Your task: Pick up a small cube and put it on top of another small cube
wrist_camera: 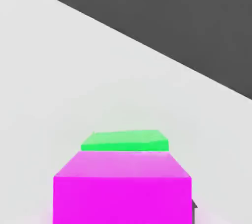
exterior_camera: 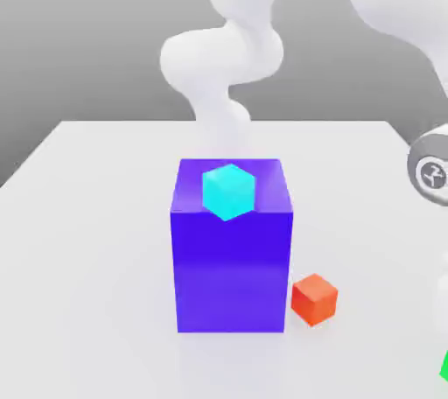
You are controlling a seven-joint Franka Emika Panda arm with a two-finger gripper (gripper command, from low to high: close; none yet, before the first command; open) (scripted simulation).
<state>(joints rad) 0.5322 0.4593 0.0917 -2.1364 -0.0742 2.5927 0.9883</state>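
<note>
Partly cut off, magenta cube (wrist_camera: 122, 198); grn cube (wrist_camera: 125, 141) mostly hidden behind; claw (exterior_camera: 444, 305) cut off too, opening/hold unclear.

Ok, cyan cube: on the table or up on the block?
Up on the block: the cyan cube shows against the top of the purple-blue block, well above the table.

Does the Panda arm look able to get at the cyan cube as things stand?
Probably yes: the cyan cube sits atop the purple-blue block with nothing seen above it, though the magenta cube, if gripped, would need setting down first.
</note>
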